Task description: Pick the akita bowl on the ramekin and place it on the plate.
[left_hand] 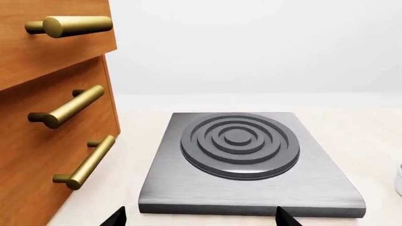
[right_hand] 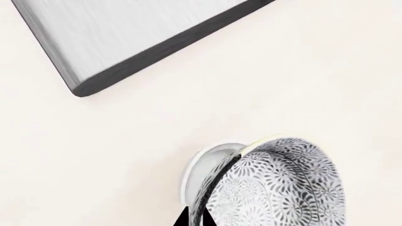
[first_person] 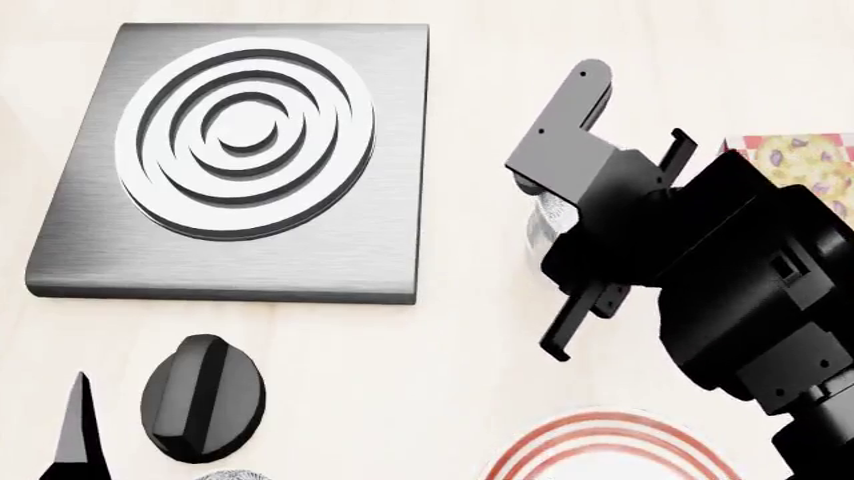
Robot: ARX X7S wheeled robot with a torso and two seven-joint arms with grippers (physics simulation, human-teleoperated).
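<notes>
In the right wrist view the akita bowl (right_hand: 283,183) shows its grey-black speckled outside and is tilted, its rim edge turned toward the camera. Just behind it is the glossy white ramekin (right_hand: 199,172); whether the two still touch I cannot tell. My right gripper (right_hand: 196,219) is shut on the bowl's rim, one fingertip on each side of it. In the head view my right arm (first_person: 721,260) covers most of the bowl and ramekin. The plate (first_person: 607,445), white with red rings, lies at the near edge. My left gripper (left_hand: 201,221) stands open and holds nothing.
A grey burner slab (first_person: 227,150) with raised rings lies at the far left, and a black knob (first_person: 200,395) lies nearer. A wooden drawer unit (left_hand: 50,141) with brass handles stands beside the slab. A patterned box (first_person: 801,160) sits at the far right. A second speckled bowl (first_person: 234,475) peeks in at the bottom.
</notes>
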